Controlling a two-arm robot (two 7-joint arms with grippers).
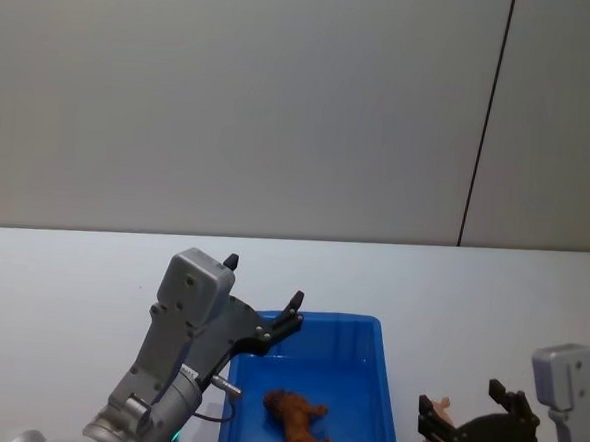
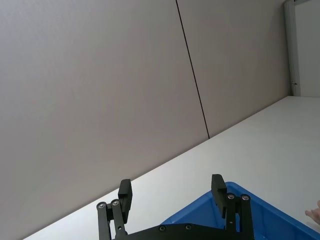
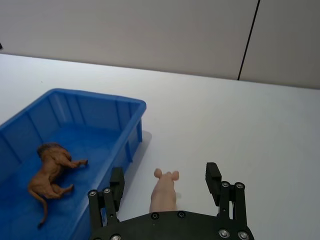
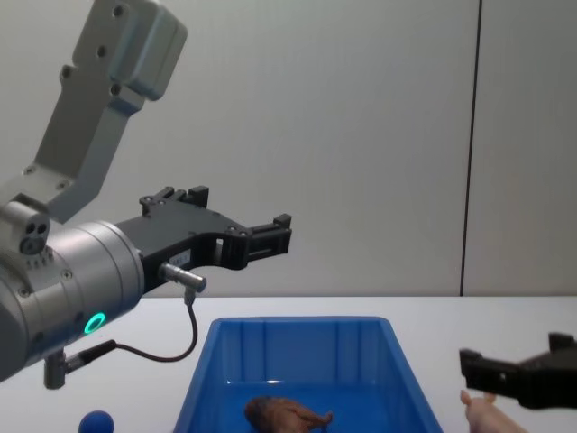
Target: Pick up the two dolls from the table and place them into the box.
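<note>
The reddish-brown doll [image 1: 298, 423] [image 3: 50, 175] [image 4: 284, 415] lies on the floor of the blue box [image 1: 363, 330] [image 3: 95, 96] [image 4: 297, 347]. The pale pink doll [image 1: 442, 410] [image 3: 164, 192] [image 4: 482, 415] lies on the white table [image 1: 70, 287] just right of the box. My right gripper [image 1: 461, 400] [image 3: 165, 177] [image 4: 514, 354] is open, one finger on each side of the pink doll, not closed on it. My left gripper [image 1: 263, 282] [image 2: 171, 189] [image 4: 239, 212] hangs open and holds nothing, raised above the box's far left corner.
A small blue ball [image 4: 95, 422] rests on the table left of the box. A plain grey wall [image 1: 282, 100] stands behind the table. Bare tabletop stretches to the right of the pink doll and beyond the box.
</note>
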